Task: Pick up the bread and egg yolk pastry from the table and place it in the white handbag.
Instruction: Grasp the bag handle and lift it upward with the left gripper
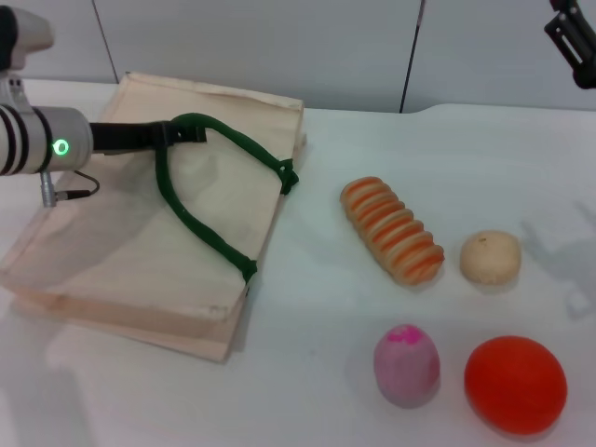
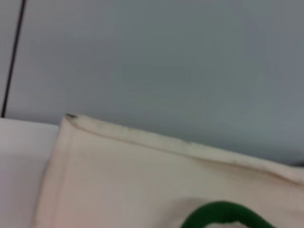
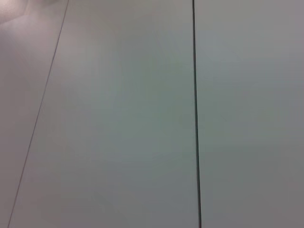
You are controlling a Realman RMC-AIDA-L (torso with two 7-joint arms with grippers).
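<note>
On the table's left side lies the white handbag, flat. The left gripper reaches over it, fingers pinching the green handle near its top loop. Bread at table centre-right; egg yolk pastry just beside it toward the right edge. Right gripper parked high at far right corner; finger state cannot be told. Judgement: bread likely light, soft; grip across middle ridges, gently. Pastry probably crumbly; pinch at its widest girth.
</note>
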